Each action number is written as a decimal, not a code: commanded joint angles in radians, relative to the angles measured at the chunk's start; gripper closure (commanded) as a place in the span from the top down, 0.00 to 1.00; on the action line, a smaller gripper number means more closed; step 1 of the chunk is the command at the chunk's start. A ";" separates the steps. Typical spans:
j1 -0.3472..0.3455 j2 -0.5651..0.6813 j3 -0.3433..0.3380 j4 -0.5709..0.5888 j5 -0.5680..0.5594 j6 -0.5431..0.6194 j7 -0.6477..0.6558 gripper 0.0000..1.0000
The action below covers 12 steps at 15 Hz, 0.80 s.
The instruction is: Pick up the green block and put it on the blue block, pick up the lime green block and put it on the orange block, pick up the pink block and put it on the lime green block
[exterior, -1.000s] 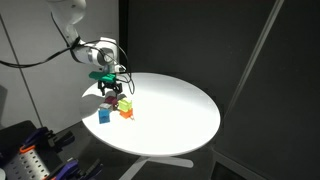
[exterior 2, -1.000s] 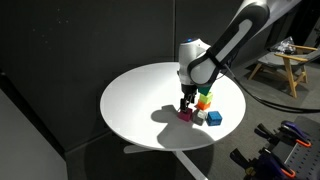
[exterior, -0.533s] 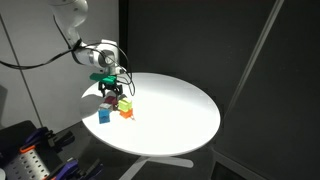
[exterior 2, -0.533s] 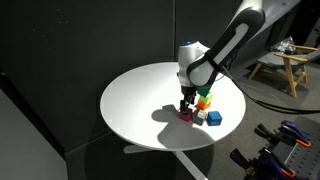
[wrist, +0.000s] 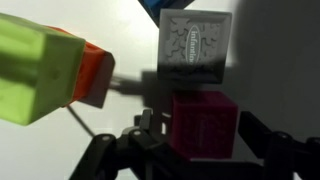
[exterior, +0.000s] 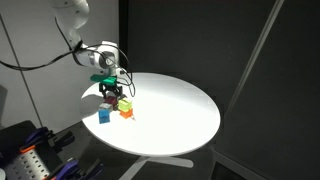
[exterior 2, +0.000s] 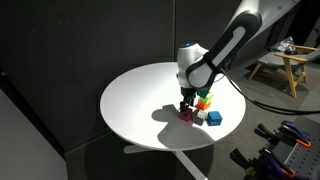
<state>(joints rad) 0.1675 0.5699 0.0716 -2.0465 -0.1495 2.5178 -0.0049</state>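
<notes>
The pink block (wrist: 205, 122) sits on the white table between my fingers. My gripper (wrist: 203, 140) reaches down over it, still nearly wide open, as both exterior views show (exterior: 112, 96) (exterior 2: 186, 106). The lime green block (wrist: 35, 70) lies on top of the orange block (wrist: 95, 75), just to one side; the stack also shows in an exterior view (exterior 2: 205, 98). The blue block (exterior 2: 214, 119) stands near the table edge. I see no darker green block in any view.
A grey-white cube with a printed face (wrist: 195, 45) stands right beside the pink block, close to my fingers. The round white table (exterior 2: 140, 100) has free room on its far side. Dark curtains surround it.
</notes>
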 commanded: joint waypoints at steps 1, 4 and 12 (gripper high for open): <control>0.020 0.011 -0.019 0.028 -0.024 -0.025 0.017 0.56; 0.025 0.009 -0.021 0.030 -0.029 -0.035 0.018 0.34; 0.024 -0.073 -0.013 -0.019 -0.036 -0.085 0.007 0.31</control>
<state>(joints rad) 0.1842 0.5598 0.0661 -2.0378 -0.1679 2.4737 -0.0043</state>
